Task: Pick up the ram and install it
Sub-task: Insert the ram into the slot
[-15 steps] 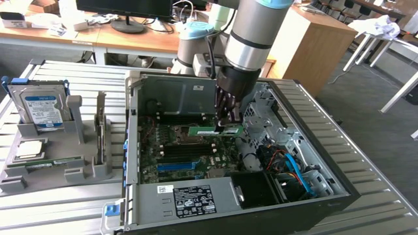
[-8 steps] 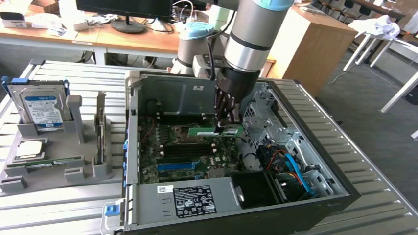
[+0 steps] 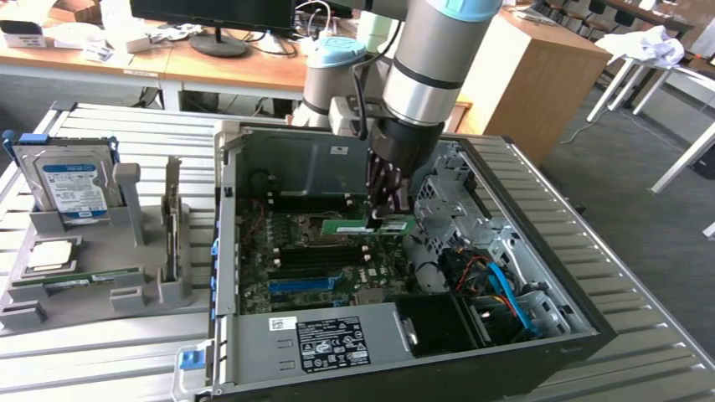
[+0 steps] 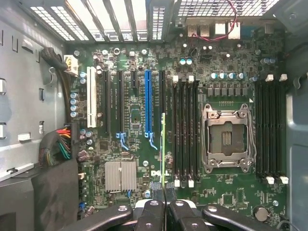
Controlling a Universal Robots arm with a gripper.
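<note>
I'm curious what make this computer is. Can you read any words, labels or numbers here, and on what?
"DELL", partly behind the ram: printed on the motherboard.
Hard drive label: too small to read.
Black sticker on the computer case: too small to read.
White sticker beside it: too small to read.

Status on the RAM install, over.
Gripper shut on ram. Ram hangs above motherboard, by memory slots, not seated. Nothing seen in its way.
</note>
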